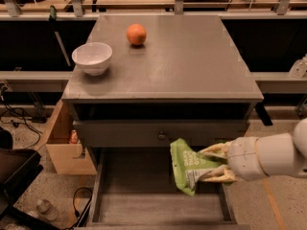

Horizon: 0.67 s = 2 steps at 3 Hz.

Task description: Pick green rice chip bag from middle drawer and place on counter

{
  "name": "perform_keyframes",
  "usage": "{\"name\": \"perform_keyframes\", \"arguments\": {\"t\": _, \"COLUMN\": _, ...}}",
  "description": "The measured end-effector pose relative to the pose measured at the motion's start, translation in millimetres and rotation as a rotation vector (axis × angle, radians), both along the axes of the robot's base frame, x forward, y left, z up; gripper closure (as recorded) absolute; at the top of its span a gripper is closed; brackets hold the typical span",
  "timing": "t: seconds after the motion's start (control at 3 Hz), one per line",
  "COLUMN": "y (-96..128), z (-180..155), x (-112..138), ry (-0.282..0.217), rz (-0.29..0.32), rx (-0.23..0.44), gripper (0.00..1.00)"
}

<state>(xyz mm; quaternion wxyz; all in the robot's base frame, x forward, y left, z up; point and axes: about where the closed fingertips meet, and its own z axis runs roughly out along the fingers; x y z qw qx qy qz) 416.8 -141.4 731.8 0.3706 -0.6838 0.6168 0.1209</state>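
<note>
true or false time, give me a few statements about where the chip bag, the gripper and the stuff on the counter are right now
1. The gripper is shut on the green rice chip bag. True.
2. The bag lies on the counter. False: it is held low at the cabinet's front, over the middle drawer.
3. The white bowl stands on the counter near its left edge. True.
4. The orange fruit sits inside the bowl. False: it rests on the counter, apart from the bowl and farther back.
5. The middle drawer is pushed shut. False: it is pulled open, its flat bottom showing.
</note>
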Motion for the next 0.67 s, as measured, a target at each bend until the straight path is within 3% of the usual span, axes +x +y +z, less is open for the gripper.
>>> {"name": "perform_keyframes", "arguments": {"t": 0.33, "y": -24.6, "z": 64.4, "x": -21.4, "ry": -0.105, "rz": -0.114, "rx": -0.039, "gripper": 1.0}}
{"name": "perform_keyframes", "arguments": {"t": 0.67, "y": -24.4, "z": 64.4, "x": -21.4, "ry": -0.105, "rz": -0.114, "rx": -0.039, "gripper": 1.0}}
